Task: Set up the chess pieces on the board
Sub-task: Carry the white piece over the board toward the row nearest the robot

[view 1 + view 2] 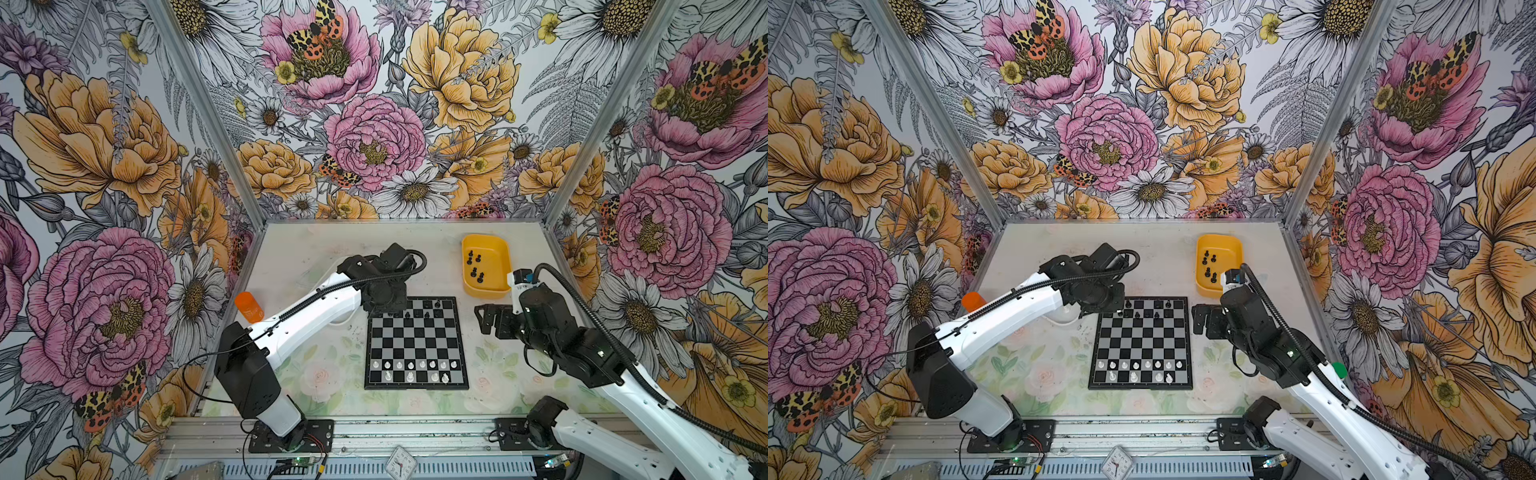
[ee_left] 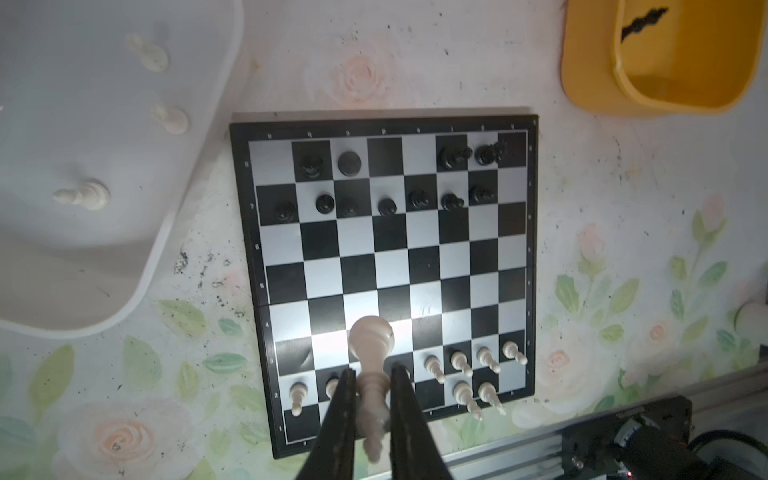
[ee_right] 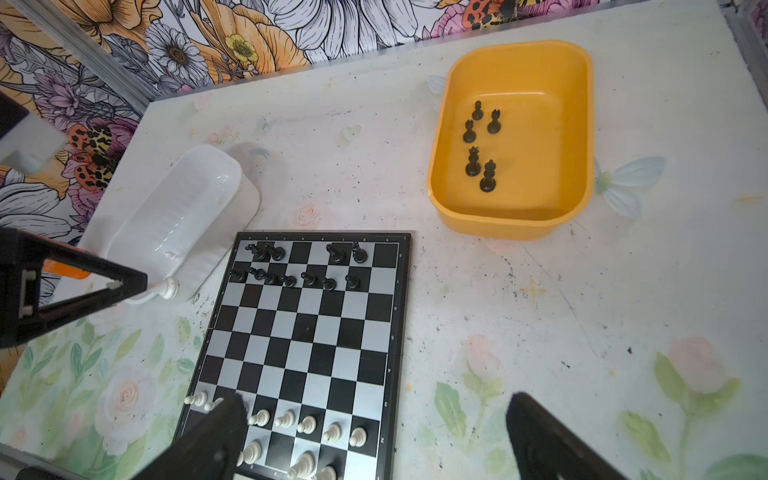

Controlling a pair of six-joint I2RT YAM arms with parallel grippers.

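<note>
The board (image 1: pixel 415 340) (image 1: pixel 1142 340) lies mid-table. Black chess pieces (image 1: pixel 427 314) stand on its two far rows, white chess pieces (image 1: pixel 410 365) on its two near rows. My left gripper (image 2: pixel 373 370) is shut on a white piece (image 2: pixel 371 336), held with its round base pointing outward. In both top views it hangs over the board's far left corner (image 1: pixel 386 305). The right wrist view shows it (image 3: pixel 133 284) beside the white tub (image 3: pixel 178 216). My right gripper (image 1: pixel 484 318) (image 3: pixel 376 402) stands open and empty, just right of the board.
A yellow tub (image 1: pixel 494 286) at the back right holds several black pieces (image 1: pixel 473 272). The white tub (image 2: pixel 199 124) left of the board holds three white pieces (image 2: pixel 85 194). An orange cylinder (image 1: pixel 248 306) stands at the table's left edge.
</note>
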